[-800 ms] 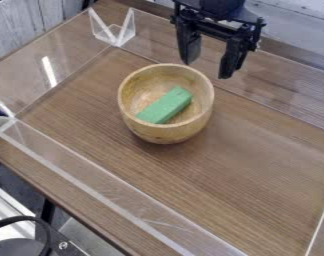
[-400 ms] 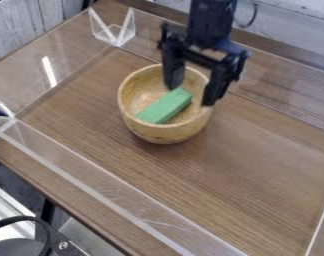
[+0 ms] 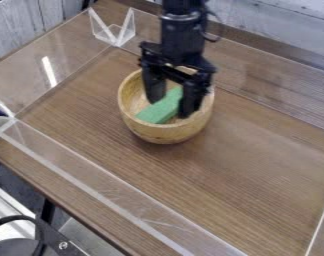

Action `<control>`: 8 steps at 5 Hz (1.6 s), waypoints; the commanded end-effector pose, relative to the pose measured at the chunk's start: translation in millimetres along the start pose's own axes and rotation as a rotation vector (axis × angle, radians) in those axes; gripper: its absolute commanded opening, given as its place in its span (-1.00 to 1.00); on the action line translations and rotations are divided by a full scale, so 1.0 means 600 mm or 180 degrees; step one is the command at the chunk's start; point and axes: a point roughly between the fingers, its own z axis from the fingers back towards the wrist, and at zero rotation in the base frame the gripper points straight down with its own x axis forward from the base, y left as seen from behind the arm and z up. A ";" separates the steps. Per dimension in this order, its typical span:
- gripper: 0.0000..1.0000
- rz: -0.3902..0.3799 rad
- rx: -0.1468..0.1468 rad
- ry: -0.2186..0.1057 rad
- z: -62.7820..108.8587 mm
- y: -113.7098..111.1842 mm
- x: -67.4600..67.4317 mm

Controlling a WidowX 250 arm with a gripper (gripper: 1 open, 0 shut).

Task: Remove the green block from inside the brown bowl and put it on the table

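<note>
The brown bowl (image 3: 166,124) sits mid-table, and the green block (image 3: 161,110) lies flat inside it, partly hidden by the gripper. My gripper (image 3: 174,97) points straight down into the bowl, open, with one black finger on each side of the block's upper end. I cannot tell whether the fingers touch the block. The wood-grain table (image 3: 245,170) surrounds the bowl.
Low clear acrylic walls (image 3: 71,170) run along the table's edges, and a clear corner piece (image 3: 111,30) stands at the back left. Bare tabletop lies to the right of and in front of the bowl.
The gripper has moved left and down from beyond the bowl's back right into the bowl, over the block, staying open. The block and bowl have not moved.
</note>
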 end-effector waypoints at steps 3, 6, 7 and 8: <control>1.00 -0.0431 0.0076 -0.0085 0.020 -0.016 0.009; 1.00 -0.0482 0.0259 0.0126 0.004 0.001 0.037; 1.00 -0.0383 0.0277 0.0159 -0.005 0.003 0.046; 1.00 -0.0309 0.0296 0.0173 -0.007 0.004 0.052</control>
